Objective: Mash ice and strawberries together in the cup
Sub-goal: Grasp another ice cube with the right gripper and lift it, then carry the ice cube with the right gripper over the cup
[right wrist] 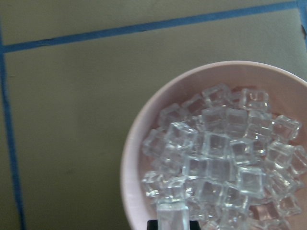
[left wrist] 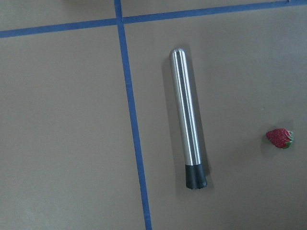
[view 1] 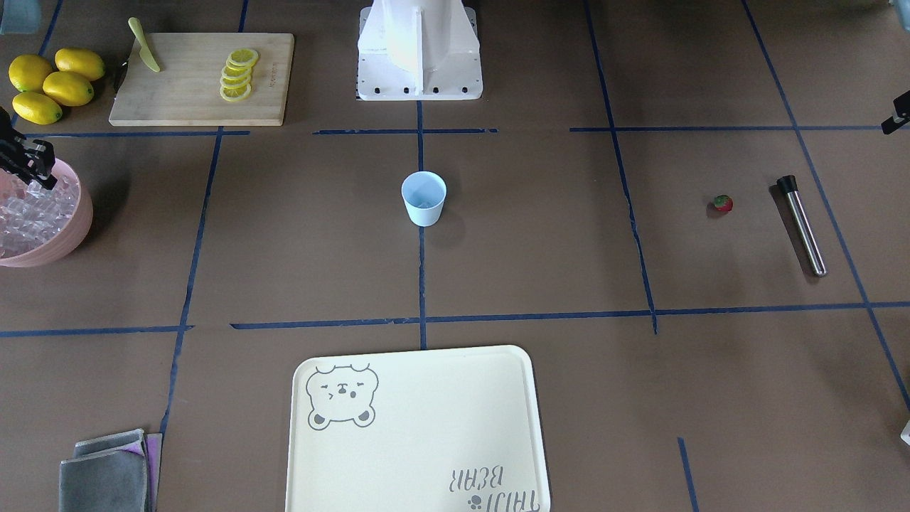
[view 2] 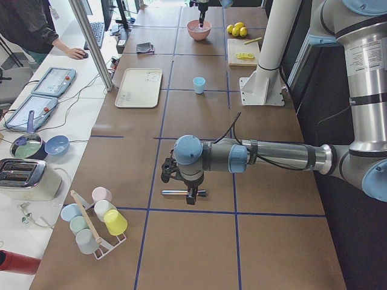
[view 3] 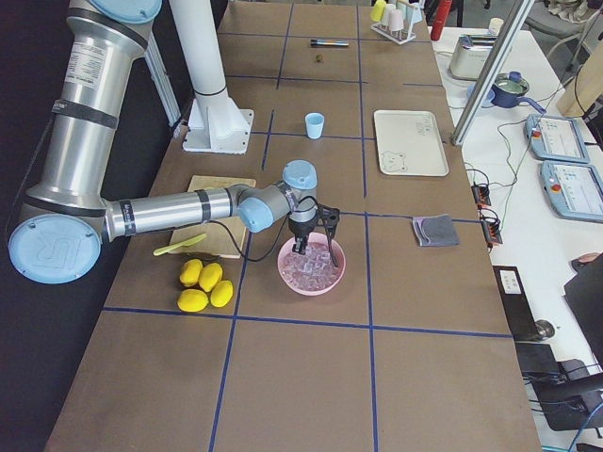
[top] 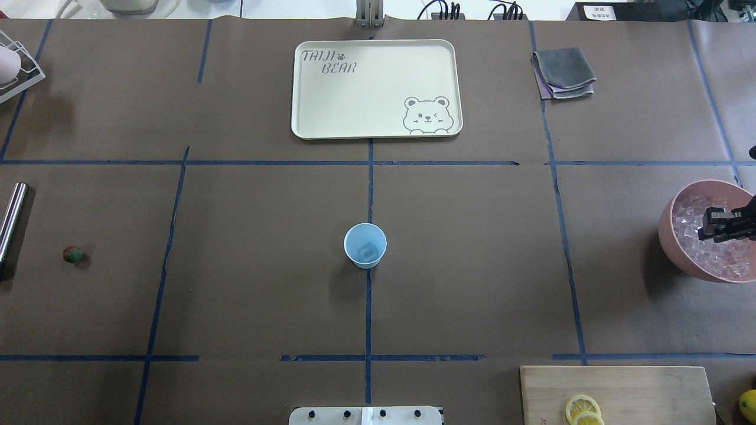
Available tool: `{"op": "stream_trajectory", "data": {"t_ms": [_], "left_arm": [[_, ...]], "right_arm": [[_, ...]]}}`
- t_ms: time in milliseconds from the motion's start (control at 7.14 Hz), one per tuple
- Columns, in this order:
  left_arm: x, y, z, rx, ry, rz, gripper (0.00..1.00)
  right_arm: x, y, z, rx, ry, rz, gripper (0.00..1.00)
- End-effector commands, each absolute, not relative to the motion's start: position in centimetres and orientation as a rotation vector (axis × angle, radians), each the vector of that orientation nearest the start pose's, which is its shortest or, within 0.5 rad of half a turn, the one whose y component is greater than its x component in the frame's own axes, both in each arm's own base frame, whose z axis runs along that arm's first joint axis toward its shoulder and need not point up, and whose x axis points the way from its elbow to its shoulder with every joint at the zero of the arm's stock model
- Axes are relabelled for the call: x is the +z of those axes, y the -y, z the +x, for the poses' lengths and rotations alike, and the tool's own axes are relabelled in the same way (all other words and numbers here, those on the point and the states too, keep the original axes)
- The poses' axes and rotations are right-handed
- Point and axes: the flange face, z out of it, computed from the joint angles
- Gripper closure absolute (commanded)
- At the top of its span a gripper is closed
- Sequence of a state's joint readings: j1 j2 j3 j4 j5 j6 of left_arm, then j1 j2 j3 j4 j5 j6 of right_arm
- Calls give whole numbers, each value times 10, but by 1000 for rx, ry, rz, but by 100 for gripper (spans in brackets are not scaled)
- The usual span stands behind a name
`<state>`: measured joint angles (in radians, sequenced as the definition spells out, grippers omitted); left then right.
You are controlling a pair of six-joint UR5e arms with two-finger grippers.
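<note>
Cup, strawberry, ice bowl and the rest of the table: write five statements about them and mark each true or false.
1. The strawberry lies inside the cup. False: it lies on the table, near the muddler but not touching it.
2. The cup stands upright. True.
3. The right tool is over the pink bowl of ice. True.
4. The lemon slices lie on the tray. False: they lie on the cutting board.
5. The muddler lies flat on the table. True.
</note>
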<state>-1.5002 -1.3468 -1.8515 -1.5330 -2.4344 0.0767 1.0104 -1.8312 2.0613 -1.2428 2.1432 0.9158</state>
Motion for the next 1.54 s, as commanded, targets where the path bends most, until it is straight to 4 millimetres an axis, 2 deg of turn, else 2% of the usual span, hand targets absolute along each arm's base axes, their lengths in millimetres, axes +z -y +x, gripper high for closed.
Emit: {"op": "stream_trajectory", "data": {"t_ms": [0, 140, 280, 420, 560, 701, 841, 1121, 1261, 1401], "left_arm": [[617, 401, -29, 147, -864, 21, 0], [617, 401, -29, 147, -864, 21, 0], [617, 401, -29, 147, -864, 21, 0], [617, 401, -29, 147, -864, 21, 0], [617, 401, -29, 150, -864, 23, 0], [616, 402, -28, 152, -864, 24, 0], [615, 402, -25, 160, -865, 22, 0], [614, 402, -25, 161, -865, 25, 0], [614, 403, -24, 164, -865, 23, 0], [614, 403, -21, 171, -865, 20, 0]], "right_arm": [[402, 401, -168, 103, 880, 153, 86], [374, 406, -200, 47, 902, 151, 89], [337, 414, -230, 4, 910, 152, 88], [295, 409, -278, -64, 913, 161, 88], [255, 390, -339, -130, 853, 171, 89], [206, 383, -387, -126, 791, 181, 89], [177, 384, -427, -76, 799, 142, 89], [139, 376, -502, -2, 776, 136, 90], [123, 376, -529, 40, 773, 109, 92], [116, 376, -552, 50, 756, 97, 92]]}}
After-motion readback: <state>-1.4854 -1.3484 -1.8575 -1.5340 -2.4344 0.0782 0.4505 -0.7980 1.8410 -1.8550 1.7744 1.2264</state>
